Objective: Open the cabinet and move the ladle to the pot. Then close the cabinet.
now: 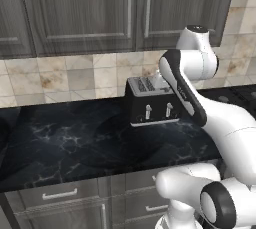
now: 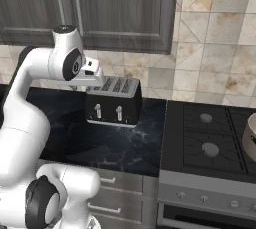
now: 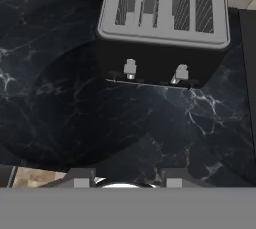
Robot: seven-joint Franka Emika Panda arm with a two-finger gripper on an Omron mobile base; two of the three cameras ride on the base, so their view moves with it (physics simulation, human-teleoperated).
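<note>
Hovering with gripper (image 3: pixel 124 180) jaws parted and empty above the counter (image 3: pixel 60 103), facing the toaster (image 3: pixel 162 28). Cabinet (image 1: pixel 100 8) doors staying shut; pot (image 2: pixel 251 135) sitting on the stove (image 2: pixel 210 143).

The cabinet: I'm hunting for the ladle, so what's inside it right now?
Nothing inside can be seen. Both doors of the cabinet are shut, silver bar handles side by side, covering the interior. Below it, the toaster stands on the black counter.
</note>
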